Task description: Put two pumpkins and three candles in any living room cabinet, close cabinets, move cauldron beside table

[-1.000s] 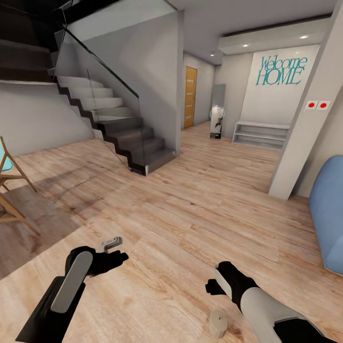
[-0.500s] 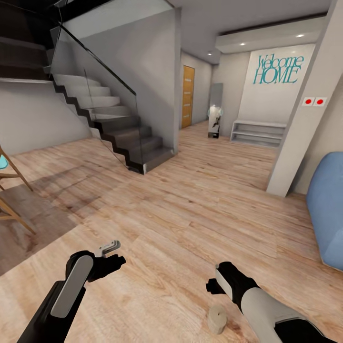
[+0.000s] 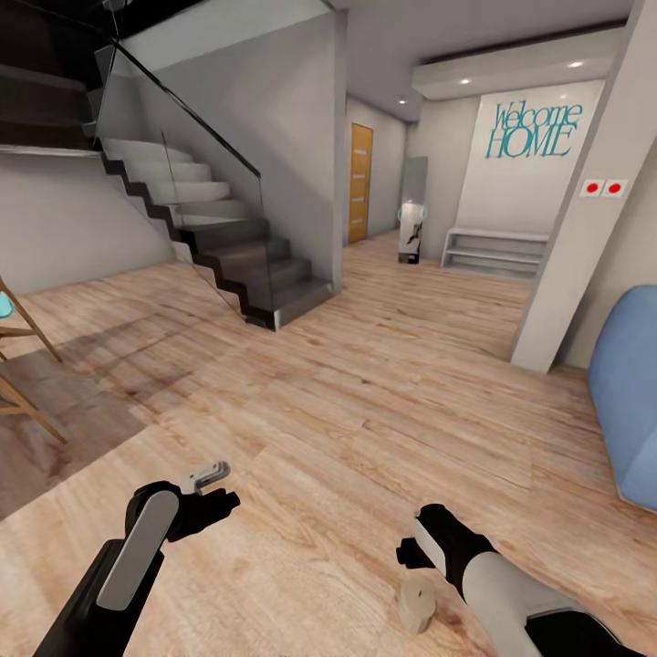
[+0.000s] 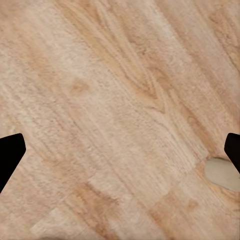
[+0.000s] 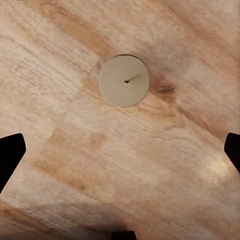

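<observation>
- Standing on the wooden floor of an open hall, the robot holds both arms low and forward in the head view.
- Left gripper: dark, hanging above bare floor boards. In the left wrist view its two fingers show as dark tips at opposite borders of the frame, spread wide, with nothing between them but floor.
- Right gripper: dark wrist on a pale forearm, hanging above the floor. In the right wrist view its fingers also sit at opposite borders, spread wide, nothing held.
- One candle, a beige-cream cylinder, stands upright on the floor just beside the right forearm, apart from the gripper. The right wrist view shows its round top with a short dark wick at the centre, lying ahead of the open fingers and not between them.
- A pale rounded shape shows on the floor close to one finger in the left wrist view; cannot tell what it is.
- Surroundings, head view: a dark staircase with a glass balustrade rises at the left; a wooden chair leg sits at the left border on shadowed floor boards; a blue seat at the right border; a white low shelf stands under teal "Welcome HOME" lettering on the far wall; an orange door beyond the stairs.
</observation>
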Controlling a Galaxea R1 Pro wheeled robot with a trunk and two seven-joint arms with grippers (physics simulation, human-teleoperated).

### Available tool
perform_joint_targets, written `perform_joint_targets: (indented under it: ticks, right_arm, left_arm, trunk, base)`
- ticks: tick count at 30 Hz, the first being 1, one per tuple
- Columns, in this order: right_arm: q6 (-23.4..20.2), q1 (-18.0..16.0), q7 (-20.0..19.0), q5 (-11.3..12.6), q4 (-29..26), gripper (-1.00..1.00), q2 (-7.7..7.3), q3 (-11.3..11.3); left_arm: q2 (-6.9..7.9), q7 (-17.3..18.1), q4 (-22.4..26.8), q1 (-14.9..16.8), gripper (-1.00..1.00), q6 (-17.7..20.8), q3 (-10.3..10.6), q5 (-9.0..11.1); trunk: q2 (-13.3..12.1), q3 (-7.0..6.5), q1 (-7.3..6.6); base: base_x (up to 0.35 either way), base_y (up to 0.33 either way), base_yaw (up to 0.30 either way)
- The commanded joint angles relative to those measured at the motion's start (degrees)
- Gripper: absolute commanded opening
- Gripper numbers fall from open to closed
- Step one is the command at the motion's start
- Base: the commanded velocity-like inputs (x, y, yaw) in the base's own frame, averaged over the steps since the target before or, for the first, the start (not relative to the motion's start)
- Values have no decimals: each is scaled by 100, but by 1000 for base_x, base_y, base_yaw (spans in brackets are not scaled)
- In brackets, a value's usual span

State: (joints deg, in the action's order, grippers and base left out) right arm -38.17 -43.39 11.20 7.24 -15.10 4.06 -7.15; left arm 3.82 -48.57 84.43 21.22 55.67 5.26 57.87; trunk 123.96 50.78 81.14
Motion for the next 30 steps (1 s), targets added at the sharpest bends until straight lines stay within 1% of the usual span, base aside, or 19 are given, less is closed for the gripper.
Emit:
perform_joint_targets:
  ticks: [1, 13, 17, 22, 25, 30]
  right_arm:
    - [-19, -2, 43, 60, -7, 100, -2, -41]
    - [-29, -39, 45, 56, -10, 100, -8, -41]
    - [-72, -308, 42, 63, 108, 100, -14, -35]
    - [-82, -475, 41, 68, 178, 100, -20, -36]
    - [-88, -776, 33, 70, 268, 100, -98, -34]
    - [-92, -939, 25, 68, 309, 100, -119, -42]
  left_arm:
    - [5, -59, 7, 1, 100, 6, 10, 54]
    - [-8, -50, 11, -12, 100, 5, 10, 70]
    - [-19, -49, 12, -13, 100, 5, 13, 74]
    - [-20, -47, 12, -13, 100, 5, 16, 75]
    - [-18, -47, 15, -13, 100, 5, 14, 82]
    - [-14, -41, 26, -13, 100, 5, 11, 84]
  trunk:
    - [44, 24, 22]
    - [525, 239, 285]
    - [686, 311, 373]
    - [886, 401, 483]
    - [1007, 455, 549]
    - [1207, 545, 659]
  base:
    - [0, 0, 0]
    - [0, 0, 0]
    - [0, 0, 0]
    - [0, 0, 0]
    - [0, 0, 0]
    - [0, 0, 0]
